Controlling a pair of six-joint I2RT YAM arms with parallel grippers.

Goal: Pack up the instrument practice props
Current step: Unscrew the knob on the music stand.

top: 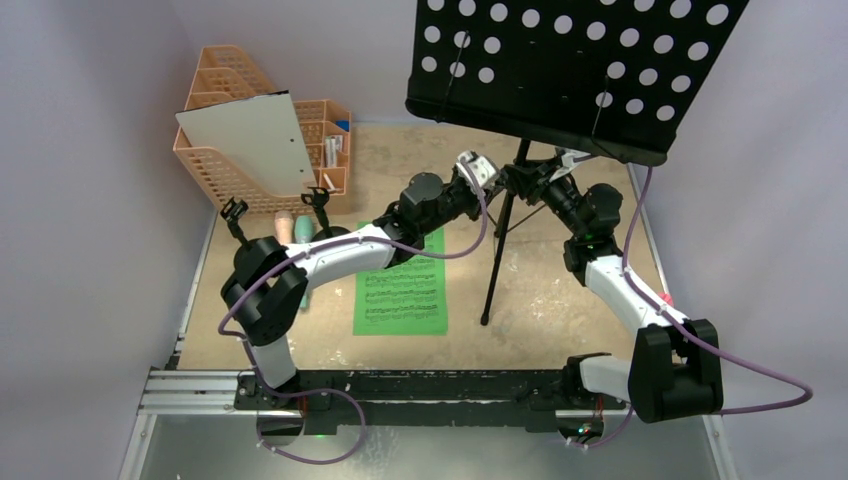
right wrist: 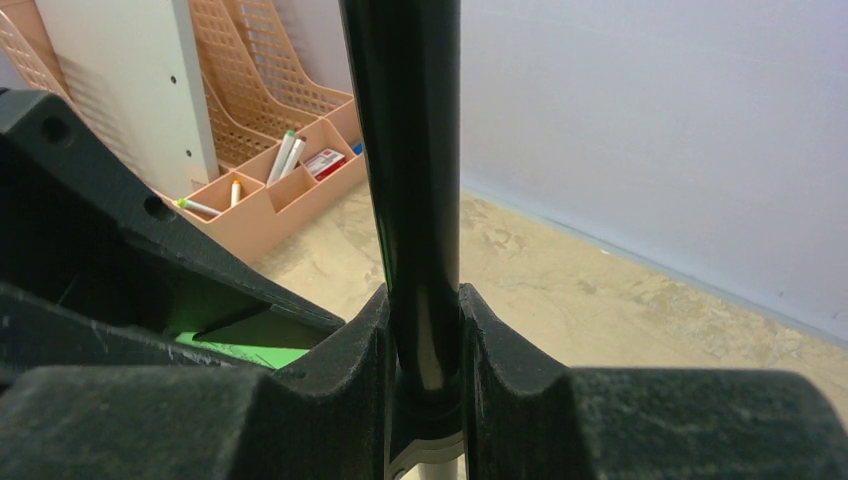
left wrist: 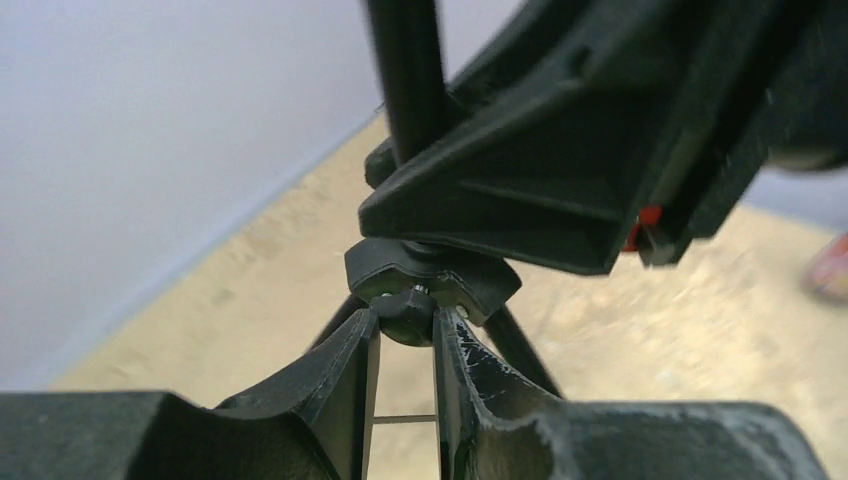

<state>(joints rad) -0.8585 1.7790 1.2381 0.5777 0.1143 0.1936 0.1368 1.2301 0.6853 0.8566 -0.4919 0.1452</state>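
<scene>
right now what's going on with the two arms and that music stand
Both arms are at the black music stand, which stands on its tripod legs. The right gripper is clamped on the pole; the left gripper pinches a small knob at the tripod hub. A green sheet-music page lies on the table, not yet packed.

I've got the music stand (top: 570, 70) standing back right on the table (top: 560, 300), legs just right of a sheet-music page (top: 401, 290) lying flat mid-table. The file organizer (top: 225, 165) sits back left with a board (top: 250, 140) propped in it. Just in front of it are two small holders (top: 234, 212) and two microphones (top: 284, 228), partly under my left arm.
</scene>
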